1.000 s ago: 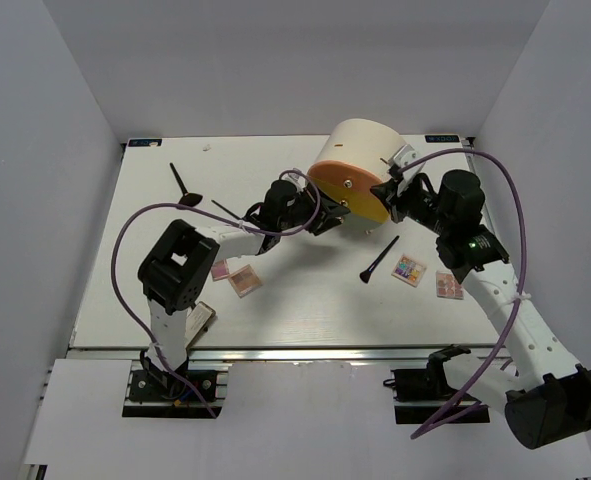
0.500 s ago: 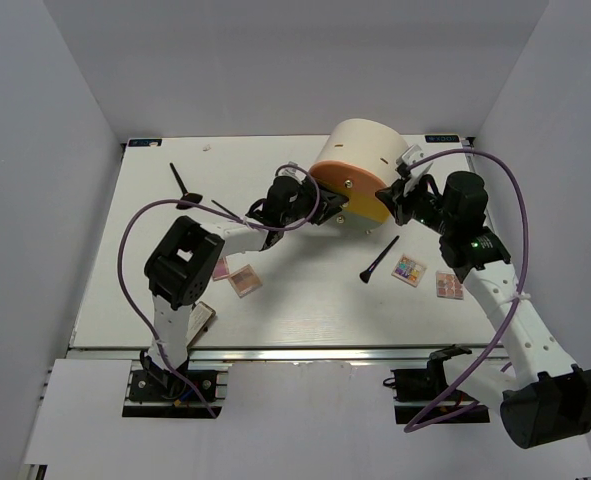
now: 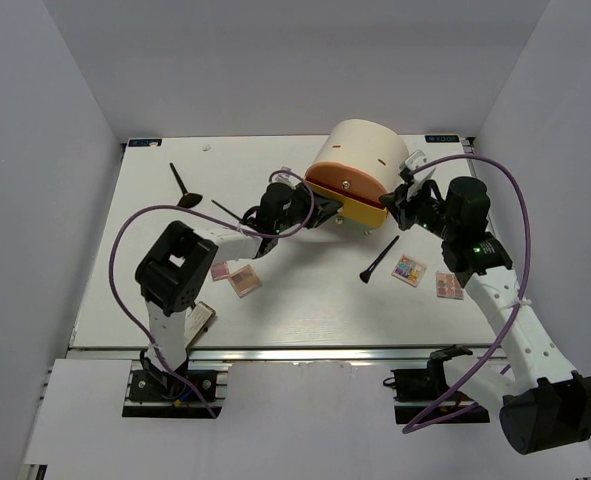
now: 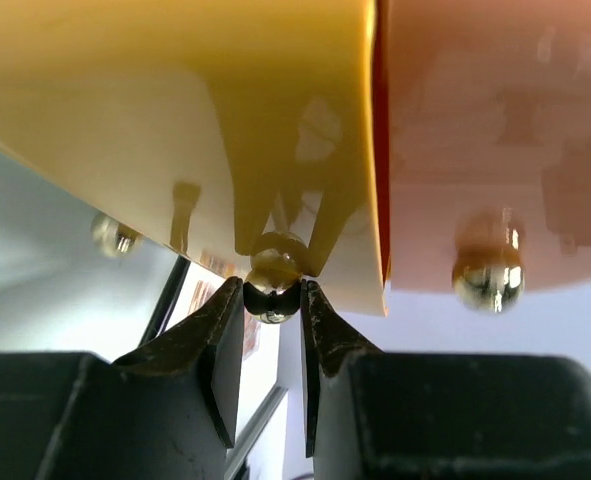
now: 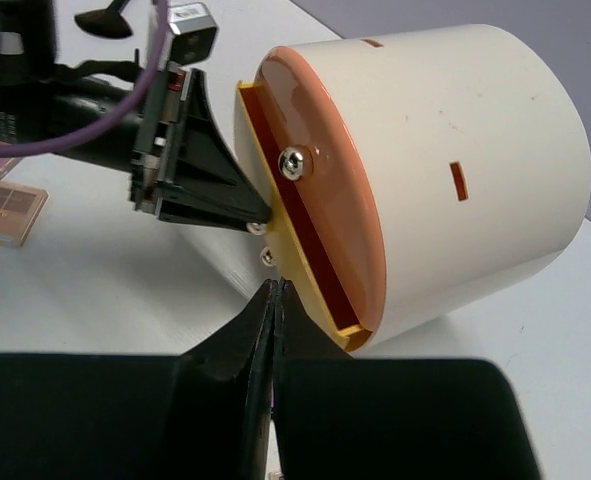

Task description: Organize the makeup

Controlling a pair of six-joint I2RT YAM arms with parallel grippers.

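The cream drawer unit (image 3: pixel 365 160) lies on its side at the back. My left gripper (image 3: pixel 325 211) is shut on the small metal knob (image 4: pixel 272 281) of its yellow drawer front (image 4: pixel 175 120), which stands a little proud of the pink front (image 4: pixel 485 130). My right gripper (image 3: pixel 399 197) is shut and empty, its tip (image 5: pixel 274 290) just under the unit's right lower edge (image 5: pixel 445 170). Palettes lie left (image 3: pixel 244 281) and right (image 3: pixel 409 270), (image 3: pixel 449 286). One black brush (image 3: pixel 379 259) lies mid-table. A silvery compact (image 3: pixel 201 322) sits near the left base. No sponges show.
A pink palette (image 3: pixel 220 270) lies beside the brown one. Two more black brushes (image 3: pixel 184 187), (image 3: pixel 226 210) lie at the back left. White walls close in the table on three sides. Purple cables loop over both arms.
The left gripper has shut on the knob, and the yellow drawer front has come out slightly. The unit's face has turned a little. The right gripper has shifted slightly right.
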